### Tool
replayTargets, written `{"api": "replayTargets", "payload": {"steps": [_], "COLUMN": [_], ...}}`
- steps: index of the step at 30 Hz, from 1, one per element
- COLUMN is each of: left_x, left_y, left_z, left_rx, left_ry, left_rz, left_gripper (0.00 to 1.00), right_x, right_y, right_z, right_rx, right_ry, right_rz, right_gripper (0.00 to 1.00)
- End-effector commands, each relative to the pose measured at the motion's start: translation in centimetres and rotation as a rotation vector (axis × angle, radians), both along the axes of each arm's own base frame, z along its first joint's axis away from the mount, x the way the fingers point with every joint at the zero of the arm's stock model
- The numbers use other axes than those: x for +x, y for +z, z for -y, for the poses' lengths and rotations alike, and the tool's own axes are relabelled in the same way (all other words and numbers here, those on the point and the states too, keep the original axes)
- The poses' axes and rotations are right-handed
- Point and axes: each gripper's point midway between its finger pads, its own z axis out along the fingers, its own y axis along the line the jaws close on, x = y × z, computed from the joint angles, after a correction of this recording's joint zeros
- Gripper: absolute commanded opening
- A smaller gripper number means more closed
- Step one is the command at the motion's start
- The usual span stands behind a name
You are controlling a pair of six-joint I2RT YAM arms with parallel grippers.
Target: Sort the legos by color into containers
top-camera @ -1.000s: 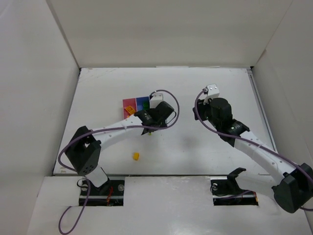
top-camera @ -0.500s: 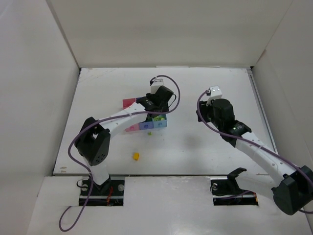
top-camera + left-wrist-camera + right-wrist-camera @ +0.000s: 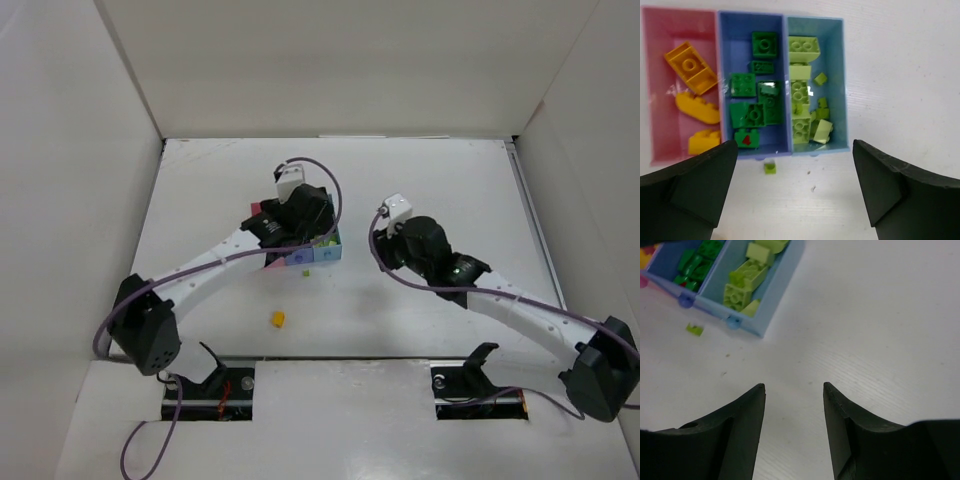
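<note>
Legos, tiny studded hard-plastic bricks, mostly lie sorted already: orange-yellow ones (image 3: 690, 70) in the narrow pink plastic bin (image 3: 655, 100), dark green ones (image 3: 754, 112) in the periwinkle blue bin (image 3: 735, 35) joined beside it, and pale lime ones (image 3: 802, 47) in the light blue bin (image 3: 832, 50) at the right. Two stay loose on the white table (image 3: 420, 180): an orange-yellow brick (image 3: 278, 319) well toward the arm bases, and a lime scrap (image 3: 770, 168) just outside the periwinkle bin's near wall. Each should be light, rigid and slick, so it is best pinched across its flat side walls, low down, not over the studs. The left gripper (image 3: 795, 195) hangs above the bins with fingers spread wide and nothing between them. The right gripper (image 3: 794, 415) sits over bare table right of the light blue bin, fingers partly apart and empty. Since a second ago the left wrist has swung leftward over the bins and the right arm has come in toward them; the loose orange-yellow brick has not moved.
</note>
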Motion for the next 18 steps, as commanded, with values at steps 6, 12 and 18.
{"api": "replayTargets", "payload": {"steps": [6,12,18], "left_x": [-6.5,-9.9,-11.8], "left_y": [-1.7,-2.1,-2.2], "left_z": [-7.2,-10.2,-11.1], "left_rx": [-0.058,-0.164,-0.259], "left_ry": [0.214,0.325,0.343], "left_rz": [-0.08,-0.087,-0.096], "left_gripper": [0.99,0.99,0.99], "right_x": [-2.6,-2.7,-1.9], "right_y": [-2.0,-5.0,-6.3], "right_z": [-10.6,-15.1,-18.0], "right_rx": [-0.01,-0.055,-0.009], "right_ry": [0.22,0.222,0.211], "right_rz": [-0.004,-0.042,-0.043], "right_gripper": [0.55,0.55,0.55]}}
